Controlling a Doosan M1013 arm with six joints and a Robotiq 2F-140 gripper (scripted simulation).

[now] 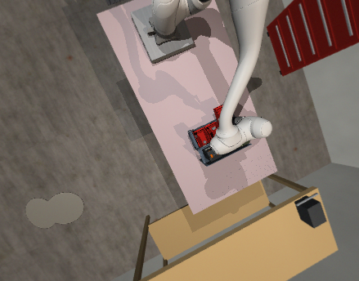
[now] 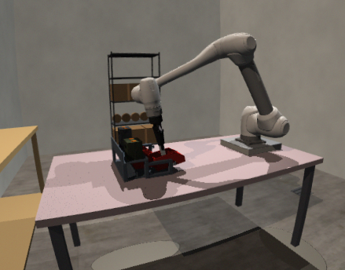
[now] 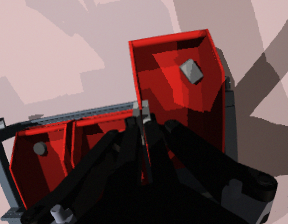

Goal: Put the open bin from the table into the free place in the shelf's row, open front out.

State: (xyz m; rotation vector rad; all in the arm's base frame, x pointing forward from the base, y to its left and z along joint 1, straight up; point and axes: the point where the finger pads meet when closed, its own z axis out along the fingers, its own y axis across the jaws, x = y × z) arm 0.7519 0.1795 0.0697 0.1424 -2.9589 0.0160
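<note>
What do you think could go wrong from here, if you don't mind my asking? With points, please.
The gripper (image 2: 163,152) (image 3: 142,110) pinches only one side wall of the bin (image 1: 217,110) (image 2: 176,156) (image 3: 162,80), so it might twist or tip. The grey part (image 3: 191,71) might then slide out. The bin sits close beside the next bin (image 1: 213,128) (image 3: 102,126) and could knock it askew.

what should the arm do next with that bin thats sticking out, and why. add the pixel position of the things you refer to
Probably ease the red bin (image 1: 217,110) (image 2: 176,155) (image 3: 192,117) inward slowly, keeping it from tipping: its open front juts past the front rail (image 3: 84,112), while the neighbouring bins (image 1: 202,136) (image 3: 45,165) sit behind it. The claw (image 2: 163,152) (image 3: 142,110) is at its side wall, and a grey part (image 3: 191,71) lies near the open front.
</note>
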